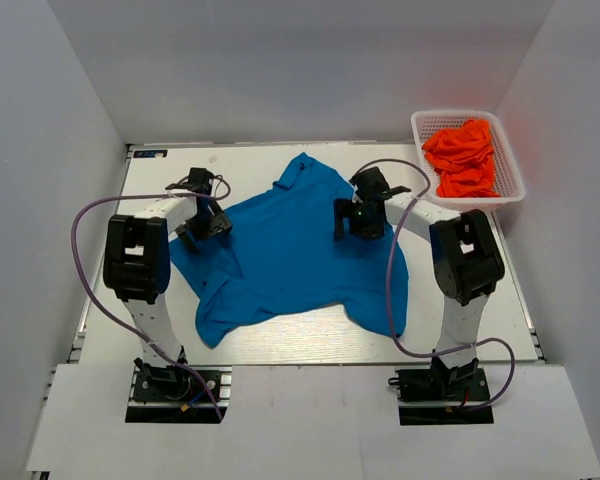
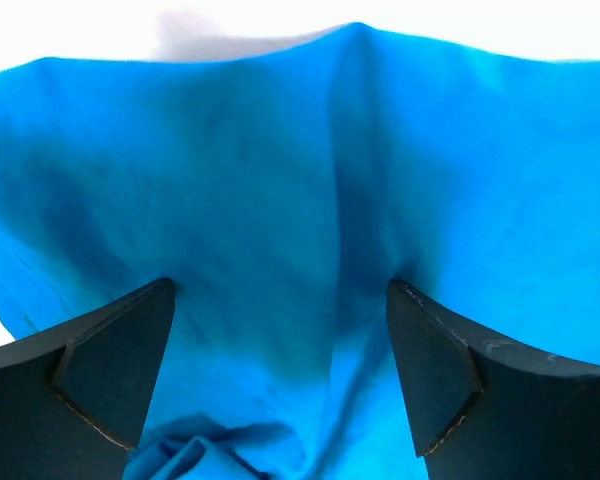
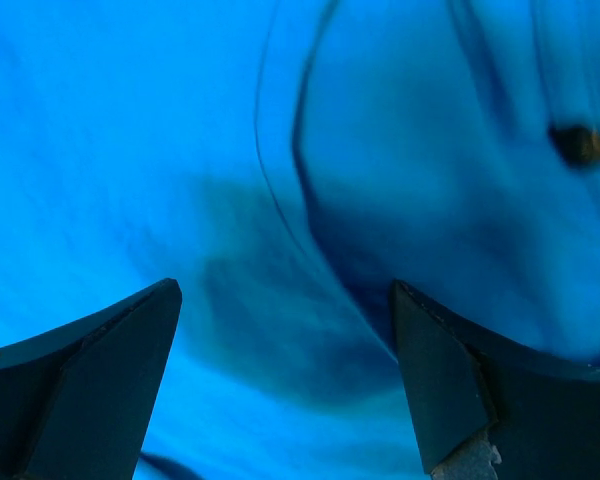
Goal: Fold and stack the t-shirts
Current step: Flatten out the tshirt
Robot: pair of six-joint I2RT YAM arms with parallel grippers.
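A bright blue t-shirt (image 1: 295, 255) lies spread and rumpled across the middle of the white table (image 1: 500, 320). My left gripper (image 1: 202, 226) hovers over its left edge, jaws wide open, nothing between them; the blue t-shirt (image 2: 280, 200) fills that wrist view, with a bunched fold near the bottom. My right gripper (image 1: 358, 218) is over the shirt's upper right part, also open and empty, above a curved seam of the blue t-shirt (image 3: 280, 200). Orange-red t-shirts (image 1: 465, 158) lie crumpled in the basket at the back right.
A white mesh basket (image 1: 418, 128) sits at the table's far right corner, past the right arm. Grey walls enclose the table on three sides. Purple cables loop from both arms over the table's sides.
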